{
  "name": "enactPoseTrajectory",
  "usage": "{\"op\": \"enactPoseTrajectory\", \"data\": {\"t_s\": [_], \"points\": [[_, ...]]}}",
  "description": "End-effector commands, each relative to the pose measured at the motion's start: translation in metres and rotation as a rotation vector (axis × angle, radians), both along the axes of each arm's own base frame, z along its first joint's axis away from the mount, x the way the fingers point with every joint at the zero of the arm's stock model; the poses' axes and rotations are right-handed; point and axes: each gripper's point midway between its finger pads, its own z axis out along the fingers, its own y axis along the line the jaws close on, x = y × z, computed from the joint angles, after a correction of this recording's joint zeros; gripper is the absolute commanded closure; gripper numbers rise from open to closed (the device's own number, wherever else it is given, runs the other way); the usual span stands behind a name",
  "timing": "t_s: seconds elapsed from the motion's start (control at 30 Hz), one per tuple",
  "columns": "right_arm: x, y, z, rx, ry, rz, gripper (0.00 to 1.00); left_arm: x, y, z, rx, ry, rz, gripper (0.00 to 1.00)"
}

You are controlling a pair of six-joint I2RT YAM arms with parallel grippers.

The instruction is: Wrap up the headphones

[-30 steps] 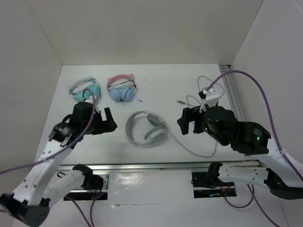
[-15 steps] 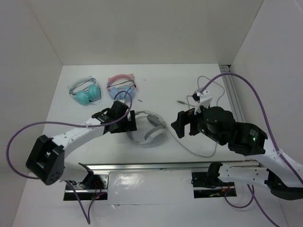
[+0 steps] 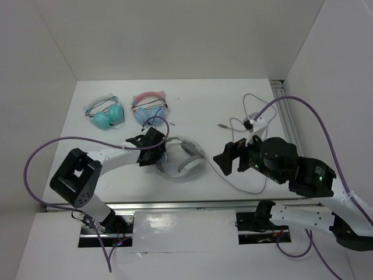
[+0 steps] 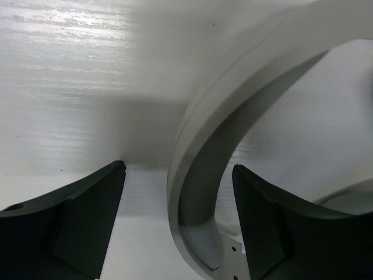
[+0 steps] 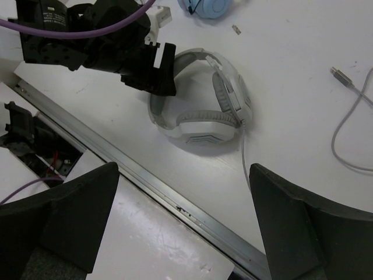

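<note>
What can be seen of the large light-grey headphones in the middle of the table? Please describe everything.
The headphones are large, over-ear and light grey-white, plastic-looking, with a wide headband and padded ear cups. They lie on the white table, cups to the right in the top view and the band curving left. A thin grey cable leaves one cup and trails right, unwound. The left gripper has its jaws open around the band, with gaps on both sides.

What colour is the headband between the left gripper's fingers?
Light grey-white; the headband shows best in the left wrist view.
</note>
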Motion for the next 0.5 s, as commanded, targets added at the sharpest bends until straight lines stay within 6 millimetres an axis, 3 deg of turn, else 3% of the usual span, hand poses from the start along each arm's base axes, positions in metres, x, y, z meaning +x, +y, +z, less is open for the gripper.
{"op": "enactPoseTrajectory", "data": {"t_s": [0.0,0.1,0.13,0.23,0.27,0.37,0.47], "points": [[0.003,-0.001,0.008,0.039,-0.03,-0.011,0.0,0.007,0.001,-0.005,-0.003,-0.029,0.044,0.19],[0.0,-0.005,0.01,0.053,-0.037,-0.011,0.0,0.005,0.003,-0.011,0.004,-0.019,0.044,0.27],[-0.001,-0.008,0.012,0.064,-0.043,-0.011,0.0,0.005,0.005,-0.014,0.017,-0.015,0.049,0.43],[-0.002,-0.01,0.012,0.056,-0.039,-0.011,0.0,0.006,0.002,-0.014,0.024,-0.02,0.044,0.58],[-0.002,-0.01,0.012,0.056,-0.039,-0.011,0.0,0.006,0.002,-0.014,0.024,-0.02,0.044,0.76],[-0.004,-0.009,0.012,0.057,-0.036,-0.003,0.0,0.005,0.003,-0.006,0.049,-0.016,0.04,0.97],[-0.004,-0.009,0.012,0.057,-0.036,-0.003,0.0,-0.007,0.004,0.019,0.083,-0.027,0.032,1.0]]}}
